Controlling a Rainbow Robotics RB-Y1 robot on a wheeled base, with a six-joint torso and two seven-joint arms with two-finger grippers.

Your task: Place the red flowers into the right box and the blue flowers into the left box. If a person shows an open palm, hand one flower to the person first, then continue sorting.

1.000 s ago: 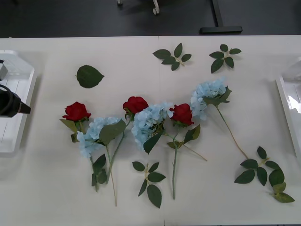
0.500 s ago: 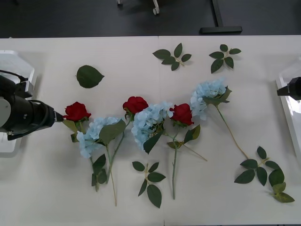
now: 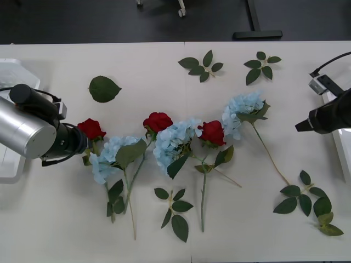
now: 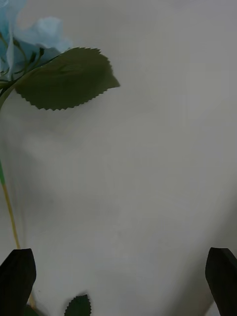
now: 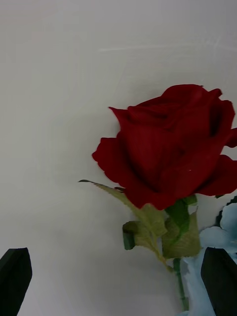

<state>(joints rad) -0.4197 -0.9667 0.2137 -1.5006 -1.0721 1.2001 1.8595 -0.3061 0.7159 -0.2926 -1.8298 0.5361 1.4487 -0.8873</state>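
The left end effector (image 5: 118, 281) is hovering released over the white surface (image 3: 164, 230), its black fingers spread, with the leftmost red rose (image 5: 168, 148) lying just ahead of it. The right end effector (image 4: 118, 281) is also hanging released, black fingers apart, with the rightmost blue flower (image 3: 241, 112) lying ahead, near but apart.

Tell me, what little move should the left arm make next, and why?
Probably ease the left gripper forward and down around the leftmost red rose. Its fingers are open, the rose lies just ahead of them untouched, and its stem runs between the fingers. The right gripper hovers open near the right box.
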